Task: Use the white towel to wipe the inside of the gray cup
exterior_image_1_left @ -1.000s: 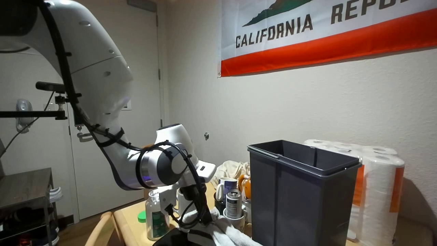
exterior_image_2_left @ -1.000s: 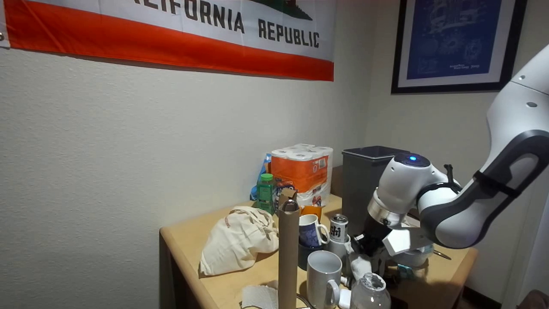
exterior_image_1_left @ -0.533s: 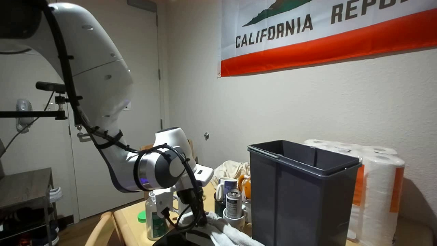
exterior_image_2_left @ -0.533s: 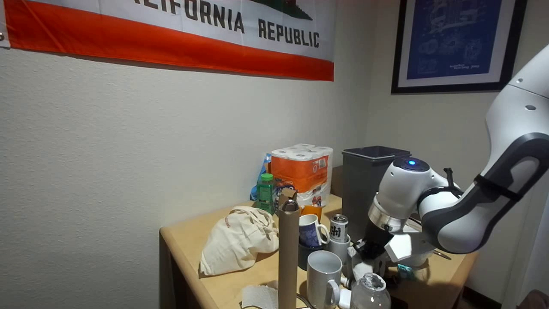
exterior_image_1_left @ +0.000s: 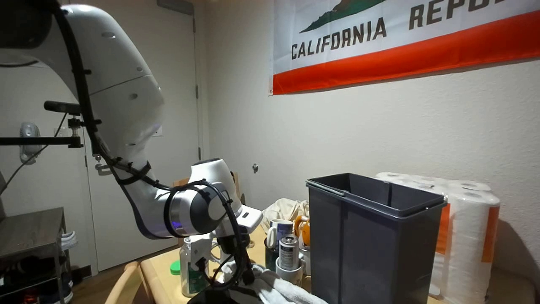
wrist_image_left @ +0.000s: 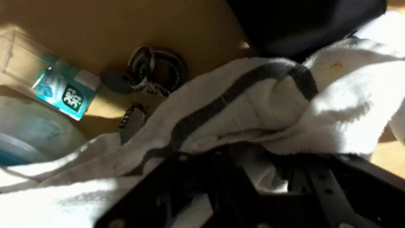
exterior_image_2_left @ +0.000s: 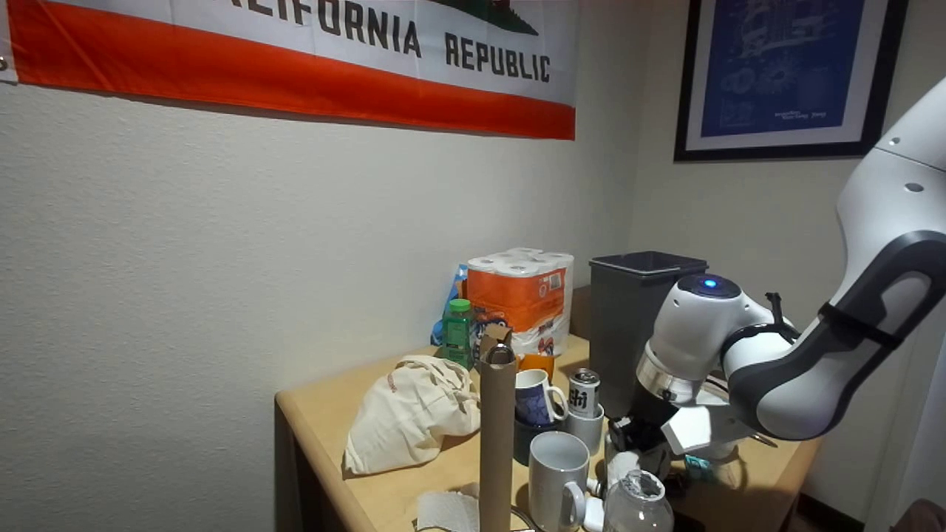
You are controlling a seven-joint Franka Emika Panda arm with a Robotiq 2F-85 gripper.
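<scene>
Held the gripper [wrist_image_left: 253,155] pointed down at the white towel [wrist_image_left: 240,117], with folds of it visible between fingers standing apart; could not tell a firm pinch from a loose straddle. Found the towel crumpled low over the table [exterior_image_2_left: 318,414]. Could not pick out the gray cup for certain; took the pale mug [exterior_image_2_left: 550,488], near the towel, as only a possible match.

Judged a lost grip the likeliest trouble, from too shallow a bite on thick folds. Ranked next a wad too bulky for a cup mouth, apt to jam at the rim and tip or shove the cup, with only one hand for the job. Feared also loose ends, apt to drag small things along, such as the mint box [wrist_image_left: 65,87] near the towel.

Noted a black thing [wrist_image_left: 307,28], too cut off to name, just beside the towel, and the glass jar [exterior_image_2_left: 637,513] near the towel. Saw past the towel, in an exterior view, the can [exterior_image_1_left: 289,253] standing in a small cup [exterior_image_1_left: 289,277], top-heavy by guess, and near the towel the bin [exterior_image_1_left: 371,249], a tall wall against any sweep that way.
</scene>
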